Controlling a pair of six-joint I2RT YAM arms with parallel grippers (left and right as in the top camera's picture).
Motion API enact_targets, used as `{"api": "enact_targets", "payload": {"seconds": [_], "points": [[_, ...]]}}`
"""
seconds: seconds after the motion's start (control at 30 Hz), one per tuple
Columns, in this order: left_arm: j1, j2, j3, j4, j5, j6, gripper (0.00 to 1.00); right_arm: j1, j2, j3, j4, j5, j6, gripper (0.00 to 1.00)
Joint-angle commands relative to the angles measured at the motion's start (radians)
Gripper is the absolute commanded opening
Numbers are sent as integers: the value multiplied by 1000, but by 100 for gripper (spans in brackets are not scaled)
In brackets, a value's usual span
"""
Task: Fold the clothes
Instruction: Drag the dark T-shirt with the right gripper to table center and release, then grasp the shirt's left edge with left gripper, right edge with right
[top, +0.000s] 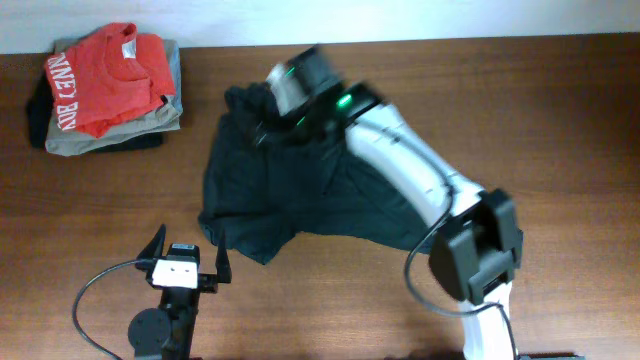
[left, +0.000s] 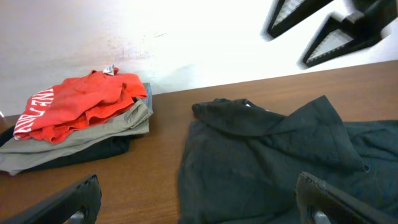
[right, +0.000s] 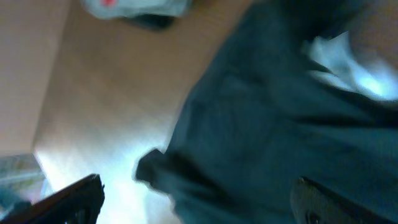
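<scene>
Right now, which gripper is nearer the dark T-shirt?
Right. The right gripper hangs over the far part of the T-shirt; the left gripper sits off its near-left corner, not over it.

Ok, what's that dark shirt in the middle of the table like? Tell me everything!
The dark T-shirt is soft, wrinkly fabric, nearly black. It lies rumpled and unfolded on the brown wooden table, its far edge flopped over. The open right gripper hangs over its far part; it isn't touching the shirt.
</scene>
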Motion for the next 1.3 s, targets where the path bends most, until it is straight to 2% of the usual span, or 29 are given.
{"api": "enact_targets", "payload": {"seconds": [0.0,0.1,0.13,0.23,0.33,0.43,0.5,0.57,0.6,0.7,0.8,0.9,0.97,1.0,1.07,1.13,1.23,1.27], "points": [[3,-5,-4,-3,4,16,99,-174,-29,123,-185,22,-47,99],[3,-5,-4,-3,4,16,99,-360,-26,132,-338,56,-164,99],[3,-5,-4,-3,4,16,99,-462,-26,132,-392,146,-159,99],[3,-5,-4,-3,4,16,99,-620,-24,132,-475,261,-146,99],[3,-5,-4,-3,4,16,99,-776,-13,132,-590,272,-115,99],[3,-5,-3,2,20,12,99,-854,-13,127,-693,176,-114,99],[3,-5,-1,63,162,4,99,-866,-15,127,-715,74,-114,99],[3,-5,1,213,362,-4,99,-866,-22,127,-729,50,-85,99],[3,-5,13,251,372,-88,99,-866,-28,127,-733,52,-64,99],[3,21,68,249,371,-129,99,-864,-72,127,-733,74,-49,99],[3,188,218,231,371,-129,99,-864,-166,127,-734,120,-35,99],[3,548,545,-40,356,-121,99,-864,-291,127,-761,146,-36,99],[3,806,781,-240,408,-121,99,-864,-368,127,-794,145,-64,99],[3,893,840,-280,417,-122,99,-864,-397,127,-810,145,-73,99],[1,1017,896,-283,474,-128,99,-864,-443,127,-838,145,-74,99],[1,1123,914,-282,457,-174,99,-864,-463,127,-849,145,-82,99],[1,1238,914,-290,364,-174,99,-825,-493,91,-849,146,-79,99],[4,1268,914,-319,285,-224,99,-804,-511,81,-849,165,-46,99]]}}
